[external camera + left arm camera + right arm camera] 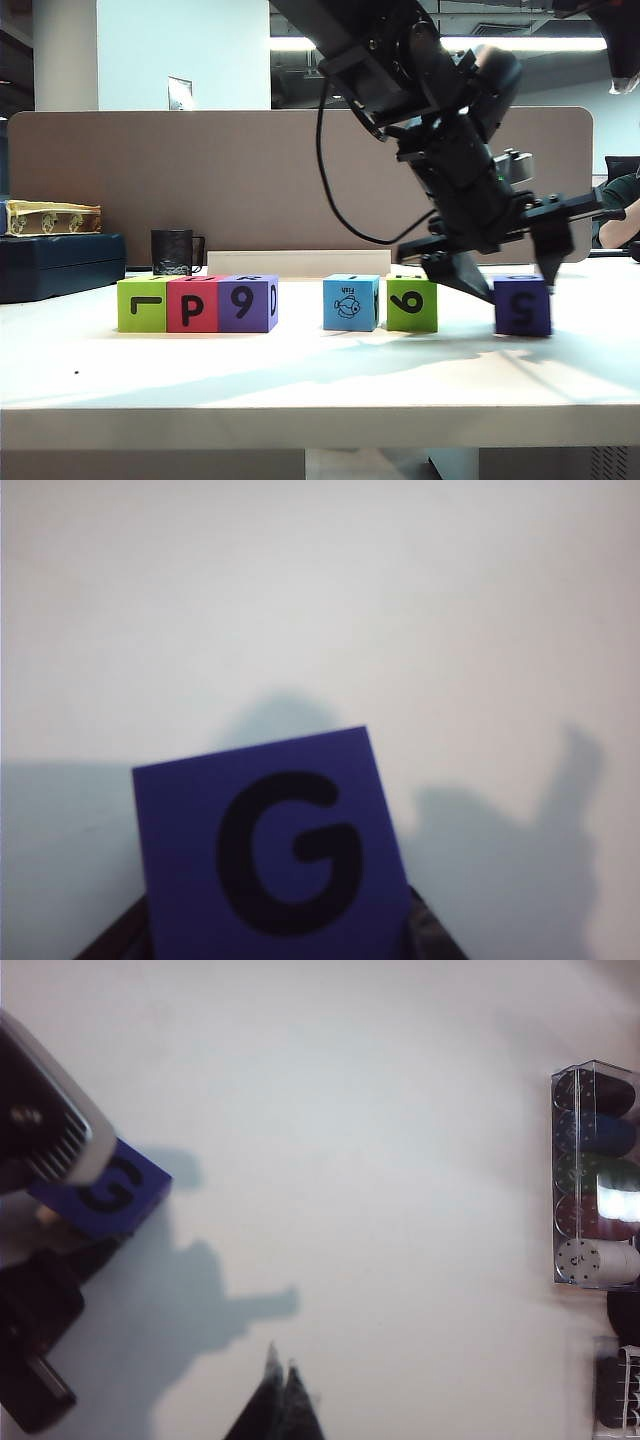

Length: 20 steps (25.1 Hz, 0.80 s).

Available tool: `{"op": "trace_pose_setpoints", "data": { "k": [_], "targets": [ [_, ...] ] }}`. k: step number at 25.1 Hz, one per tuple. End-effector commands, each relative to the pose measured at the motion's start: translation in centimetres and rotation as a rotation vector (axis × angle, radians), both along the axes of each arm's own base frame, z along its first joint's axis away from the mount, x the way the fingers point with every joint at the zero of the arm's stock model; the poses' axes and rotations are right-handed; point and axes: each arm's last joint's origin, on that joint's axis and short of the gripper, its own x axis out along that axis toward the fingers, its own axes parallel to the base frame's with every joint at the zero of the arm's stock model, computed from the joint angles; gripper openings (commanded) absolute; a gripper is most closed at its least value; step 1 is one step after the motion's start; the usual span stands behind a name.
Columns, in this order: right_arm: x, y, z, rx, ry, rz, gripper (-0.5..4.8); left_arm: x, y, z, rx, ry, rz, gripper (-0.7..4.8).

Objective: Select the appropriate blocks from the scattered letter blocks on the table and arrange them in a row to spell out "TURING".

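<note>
**Q:** How far along is the row?

**A:** Late, I judge. Six letter blocks stand in a rough line on the table (300,390). Three touch at the left: lime green (141,305), red (192,304) and purple (246,303). Past a gap come the fish block (350,303) and the second lime green one (412,305), just beside each other. My left pincer (522,285) pinches the last purple block (522,308) at the far right end. That block rests on the table, G on top in the left wrist view. The other top faces are hidden, so I cannot tell whether the word is right. The gaps are not yet closed.

**Q:** And your other pincer?

**A:** My right pincer (280,1405) hangs over bare table, tips pressed together, holding nothing.

**Q:** Any containers?

**A:** Two — a black mug (173,252) behind the row, its inside hidden, and a clear case (595,1175) stacked with coloured discs.
</note>
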Motion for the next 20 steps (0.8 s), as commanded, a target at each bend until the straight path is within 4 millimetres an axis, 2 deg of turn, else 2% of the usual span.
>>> {"op": "trace_pose_setpoints", "data": {
  "k": [1, 6, 12, 15, 18, 20],
  "targets": [
    [0.0, 0.0, 0.3, 0.007, -0.024, -0.005, -0.01, 0.6, 1.0, 0.2, 0.051, 0.001, 0.061, 2.72],
    [0.0, 0.0, 0.4, 0.008, -0.027, -0.004, -0.01, 1.0, 1.9, 0.7, 0.073, 0.015, 0.081, 2.72],
    [0.0, 0.0, 0.3, 0.008, -0.025, -0.004, -0.01, 1.0, 2.0, 0.7, 0.084, 0.015, 0.092, 2.75],
    [-0.1, 0.0, 0.3, 0.007, -0.023, -0.004, -0.01, 1.0, 2.0, 0.7, 0.083, 0.016, 0.088, 3.02],
    [-0.1, 0.0, 0.3, 0.007, -0.023, -0.004, -0.01, 1.0, 2.0, 0.8, 0.081, 0.024, 0.08, 3.71],
    [-0.1, 0.0, 0.3, 0.007, -0.024, -0.004, -0.01, 1.0, 1.9, 1.2, 0.078, 0.037, 0.066, 3.77]
  ]
}}
